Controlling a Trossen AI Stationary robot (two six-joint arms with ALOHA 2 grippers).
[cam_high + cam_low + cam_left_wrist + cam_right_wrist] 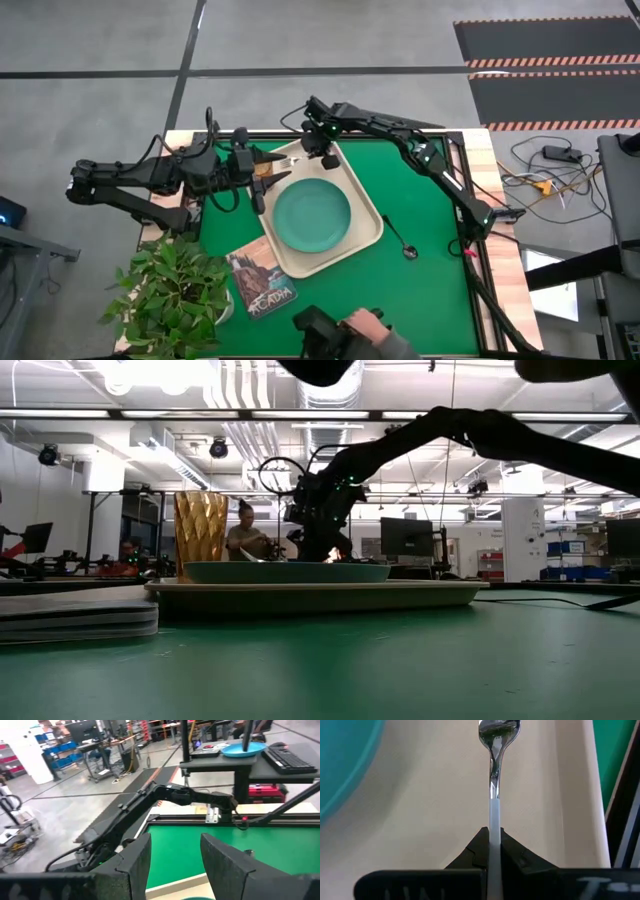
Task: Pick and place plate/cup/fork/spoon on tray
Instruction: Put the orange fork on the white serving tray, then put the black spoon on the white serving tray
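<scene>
The cream tray [365, 205] lies mid-table with the teal plate [312, 215] on it; both show in the low view [300, 572]. My right gripper [320, 152] is over the tray's far corner, shut on the fork [492, 780]. My left gripper [260, 182] hovers open and empty at the tray's far left edge [175, 847]. The amber cup [268, 166] stands beside it and shows in the low view [200, 535]; whether it stands on the tray or next to it, I cannot tell. The dark spoon [398, 238] lies on the green mat right of the tray. My right gripper pinches the fork's pale handle [493, 820] between its two fingers [517, 855], with the fork running on forward along them. The silvery tines [498, 730] reach out over the tray's floor. Whether they touch the tray, I cannot tell.
A picture-covered book [260, 282] lies by the tray's near corner. A potted plant [170, 290] stands at the near left. A person's hand [365, 325] with a dark object is at the near edge. Open green mat [420, 300] lies to the right.
</scene>
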